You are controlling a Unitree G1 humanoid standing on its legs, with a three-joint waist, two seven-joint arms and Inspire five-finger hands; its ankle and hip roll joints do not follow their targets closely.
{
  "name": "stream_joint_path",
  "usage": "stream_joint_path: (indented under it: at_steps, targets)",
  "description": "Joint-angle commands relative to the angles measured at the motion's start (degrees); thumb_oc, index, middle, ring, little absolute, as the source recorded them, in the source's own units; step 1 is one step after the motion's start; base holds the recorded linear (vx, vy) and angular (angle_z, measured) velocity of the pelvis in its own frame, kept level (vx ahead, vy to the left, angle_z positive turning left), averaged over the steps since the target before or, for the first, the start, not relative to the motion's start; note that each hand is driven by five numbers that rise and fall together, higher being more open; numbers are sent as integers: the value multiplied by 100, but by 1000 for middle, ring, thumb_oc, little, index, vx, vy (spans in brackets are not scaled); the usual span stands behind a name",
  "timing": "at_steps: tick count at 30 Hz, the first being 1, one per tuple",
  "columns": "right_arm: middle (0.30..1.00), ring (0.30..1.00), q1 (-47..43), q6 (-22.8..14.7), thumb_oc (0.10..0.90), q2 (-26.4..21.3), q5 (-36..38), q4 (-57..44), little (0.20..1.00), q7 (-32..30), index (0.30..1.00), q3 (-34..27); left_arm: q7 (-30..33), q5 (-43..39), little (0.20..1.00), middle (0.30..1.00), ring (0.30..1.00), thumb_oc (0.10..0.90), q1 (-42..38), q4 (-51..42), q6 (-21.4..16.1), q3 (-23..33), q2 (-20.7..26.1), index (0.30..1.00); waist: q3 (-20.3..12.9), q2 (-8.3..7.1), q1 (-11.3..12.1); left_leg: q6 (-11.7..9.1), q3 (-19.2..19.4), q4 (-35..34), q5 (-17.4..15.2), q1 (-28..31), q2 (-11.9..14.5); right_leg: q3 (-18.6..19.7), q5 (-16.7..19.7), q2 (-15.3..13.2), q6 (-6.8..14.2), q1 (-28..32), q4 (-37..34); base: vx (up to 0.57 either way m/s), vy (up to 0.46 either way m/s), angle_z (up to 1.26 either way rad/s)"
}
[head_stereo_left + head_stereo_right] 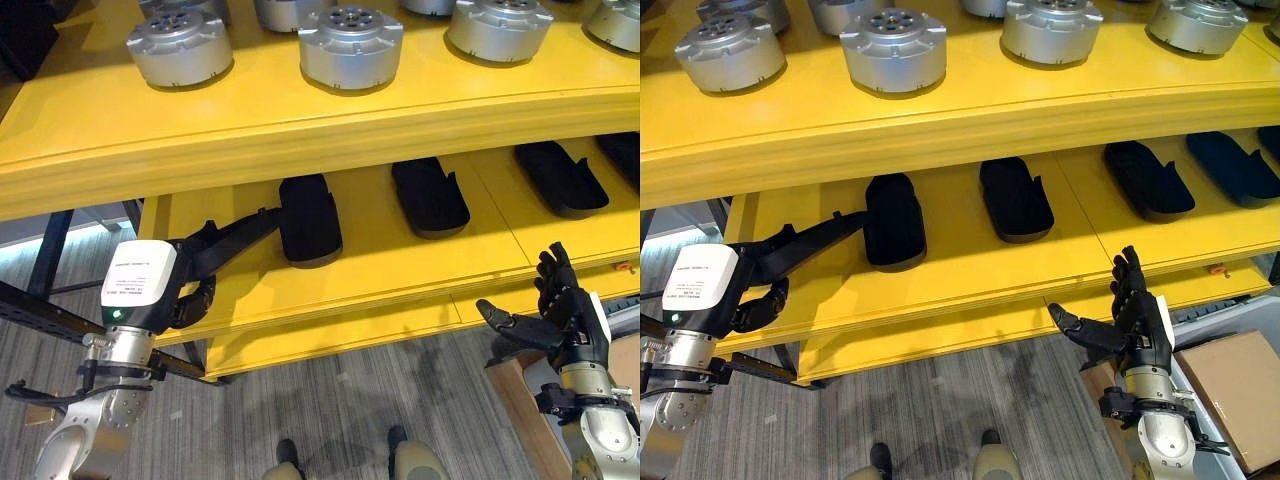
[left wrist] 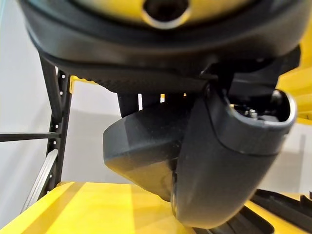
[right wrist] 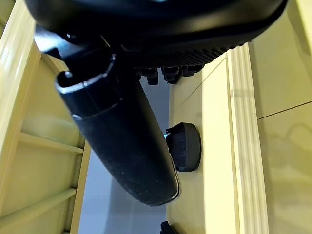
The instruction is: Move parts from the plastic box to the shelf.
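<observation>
Nearest to you, your right hand (image 1: 1137, 322) hung out in front of the lower shelf's (image 1: 970, 275) front edge, toward its right end, fingers straight and spread with the thumb sticking out sideways, nothing in it. Down by that arm sat a cardboard box (image 1: 1230, 382) on the floor side; I could make out a grey plastic box under it. Your left hand (image 1: 215, 250) was the busy one: it reached over the front edge near the left end of the lower shelf, a held black part stretched toward the leftmost black part (image 1: 307, 217) and touching its left side as far as I could tell, while a lower finger or thumb curled under by the shelf lip, so I'd call it clamped on the part it held rather than relaxed. The leftmost part on the shelf lay flat with its long axis running front to back, rounded end toward the back, and the hand came at it from the left and a bit nearer, so any nudge would go across the short way. Further right along the same shelf were a second black part (image 1: 429, 196) and a third black part (image 1: 560, 177), same orientation, well apart from your right hand. Farthest back, the upper shelf (image 1: 300, 120) carried round silver motor housings (image 1: 350, 45) in a row.
</observation>
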Motion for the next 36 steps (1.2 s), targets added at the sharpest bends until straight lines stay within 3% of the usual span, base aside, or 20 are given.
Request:
stream_joint_path:
  at_steps: [1, 14, 30, 36]
  targets:
    - [1000, 1000, -500, -526, 900, -227, 120, -433, 1000, -123, 1000, -379, 732, 48, 300, 300, 300, 400, -736, -347, 55, 545, 171, 300, -315, -241, -118, 2, 221, 971, -591, -266, 477, 240, -201, -273, 84, 329, -210, 0, 0, 0]
    - [1000, 1000, -531, -533, 900, -111, 87, -426, 1000, -194, 1000, -361, 985, 145, 300, 300, 300, 400, -855, -245, 243, 761, 118, 300, -403, -453, -35, 34, 302, 1097, -726, -222, 556, 332, -173, -193, 100, 394, -281, 3, 0, 0]
    - [1000, 1000, -426, -519, 900, -15, 19, -486, 1000, -189, 1000, -398, 1386, 212, 300, 300, 300, 400, -1020, -228, 452, 1088, -46, 300, -554, -477, -106, 31, 461, 926, -703, 20, 642, 440, -188, -96, 90, 422, -291, 5, -10, -3]
    - [1000, 1000, -408, -470, 900, 9, -11, -444, 1000, -152, 1000, -357, 1313, 329, 300, 300, 300, 400, -1118, 66, 616, 947, 36, 300, -576, -498, -137, 40, 521, 840, -670, 108, 664, 466, -176, -74, 99, 431, -297, -2, -16, -8]
